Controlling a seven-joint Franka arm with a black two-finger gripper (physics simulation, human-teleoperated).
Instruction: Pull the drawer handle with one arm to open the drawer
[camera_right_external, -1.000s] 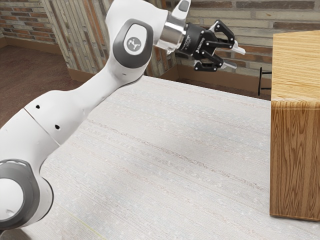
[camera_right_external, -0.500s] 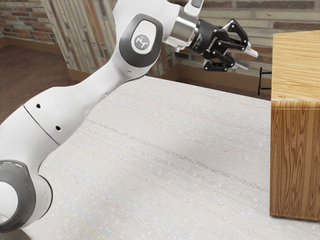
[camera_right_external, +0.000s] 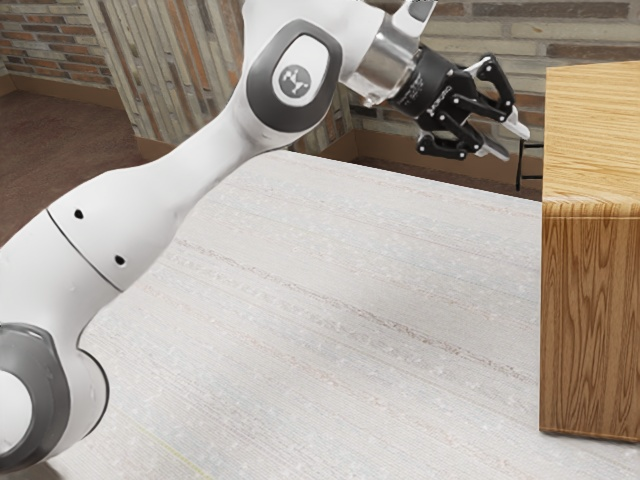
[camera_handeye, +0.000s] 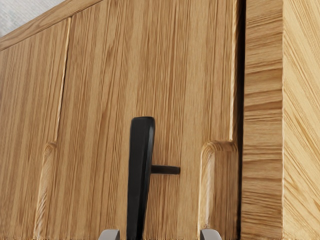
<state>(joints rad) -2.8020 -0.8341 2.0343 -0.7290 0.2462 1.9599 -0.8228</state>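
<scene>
Gripper (camera_right_external: 508, 140) is held above the table (camera_right_external: 330, 300) with its fingers spread wide, holding nothing, close before the wooden cabinet (camera_right_external: 590, 250). The black drawer handle (camera_right_external: 519, 166) is mounted on the cabinet's front, just ahead of the gripper. In the wrist view it is seen between the two fingertips (camera_handeye: 109, 234).

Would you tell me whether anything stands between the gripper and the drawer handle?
Nothing visible does. The open gripper is close to the black handle, with only air between them. The wrist view shows it lined up between the fingertips.
</scene>
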